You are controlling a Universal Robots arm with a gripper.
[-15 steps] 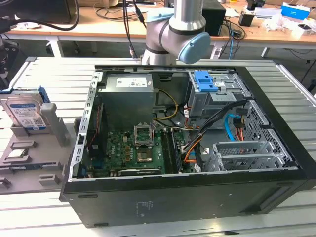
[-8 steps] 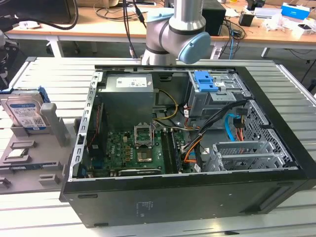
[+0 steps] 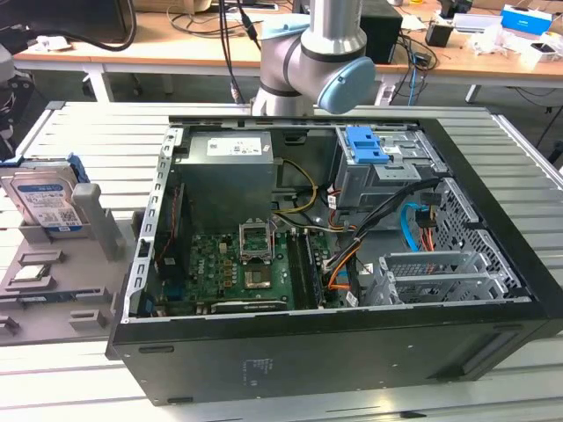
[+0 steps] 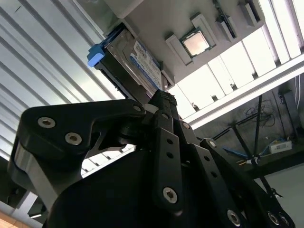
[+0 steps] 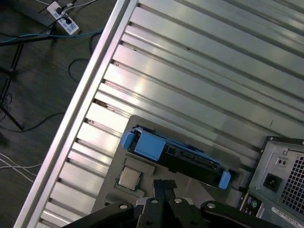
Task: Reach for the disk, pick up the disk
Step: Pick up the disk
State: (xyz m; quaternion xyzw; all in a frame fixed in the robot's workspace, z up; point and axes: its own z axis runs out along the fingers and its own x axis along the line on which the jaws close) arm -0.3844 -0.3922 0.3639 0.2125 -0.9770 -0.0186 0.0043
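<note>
Well short of contact, the gripper [image 5: 164, 186] hangs in the air over a slatted metal table [image 3: 97, 132], aimed at the disk [image 5: 187, 159], with open space between the two in both wrist views. The disk [image 3: 44, 198] stands on edge in a grey holder [image 3: 98, 230] at the exterior view's left, just beside the open computer case [image 3: 352, 360] but outside it. Its white-and-blue label faces outward, and blue rails run along its sides. A square silver chip [image 5: 129, 176] sits in a recess of the same holder, near the disk and not touching it. A blue latch [image 3: 368, 145] inside the case plays no part in this job. The arm [image 3: 317, 61] rises behind the case in the exterior view. Seen from the first wrist view, the fingertips are drawn close together and grip nothing (the second wrist view shows the gripper [image 4: 164, 97] the same way, its dark linkage converging on a single tip). By these pictures the work is in the reach, with the pick-up not yet begun. A clean grasp appears to call for a spread wide enough to straddle the disk's narrow upper edge, lined up square across the metal body between the rails. It also calls for a descent that stays clear of the holder's walls and the chip.
</note>
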